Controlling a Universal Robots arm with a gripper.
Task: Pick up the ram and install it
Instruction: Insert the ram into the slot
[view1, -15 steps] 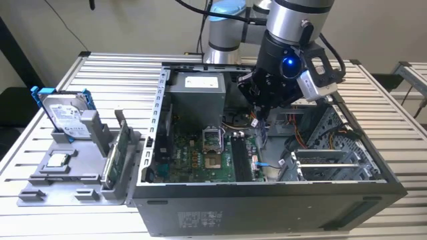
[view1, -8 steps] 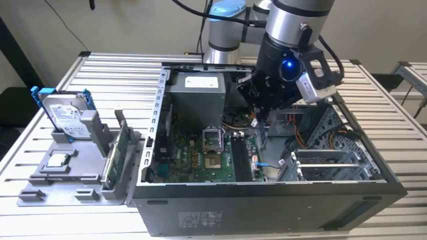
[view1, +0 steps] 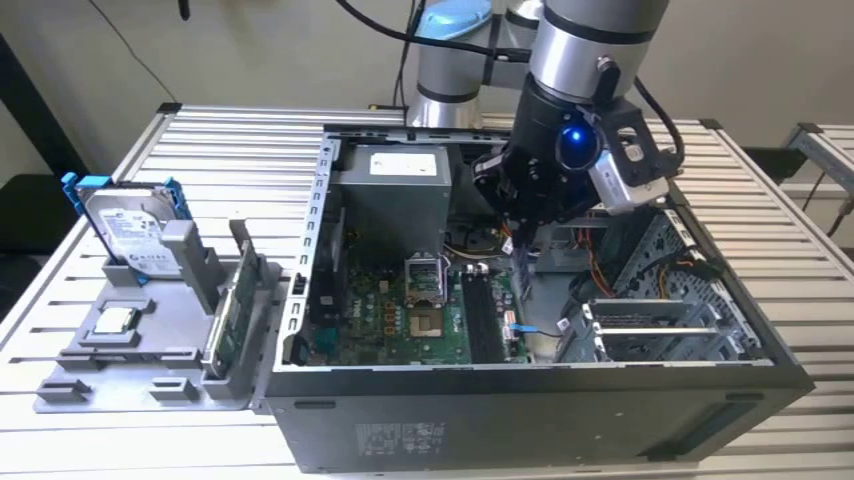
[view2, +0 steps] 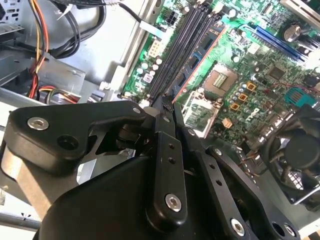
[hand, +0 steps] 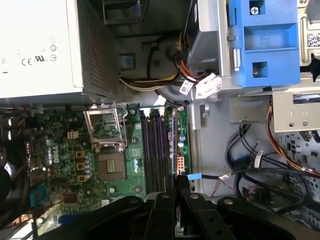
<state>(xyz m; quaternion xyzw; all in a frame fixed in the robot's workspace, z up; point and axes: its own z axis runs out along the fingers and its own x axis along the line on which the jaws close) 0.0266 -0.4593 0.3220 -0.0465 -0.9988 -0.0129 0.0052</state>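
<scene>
1. slatted metal table (view1: 200, 135) carries an open computer case (view1: 534, 400) and, at the exterior view's left, a grey holder tray (view1: 127, 375) with a hard drive (view1: 134, 230) standing in it
2. the arm's pincer (view1: 523, 245) hangs inside the case above the motherboard (view1: 387, 320)
3. in the second wrist view the pincer (view2: 167, 107) has its fingers drawn close on a thin dark edge, seemingly the ram (view2: 166, 104), just over the black memory slots (view2: 182, 45)
4. in the first wrist view the pincer (hand: 176, 185) sits at one end of those slots (hand: 155, 150), beside the open processor socket (hand: 112, 167)
</scene>
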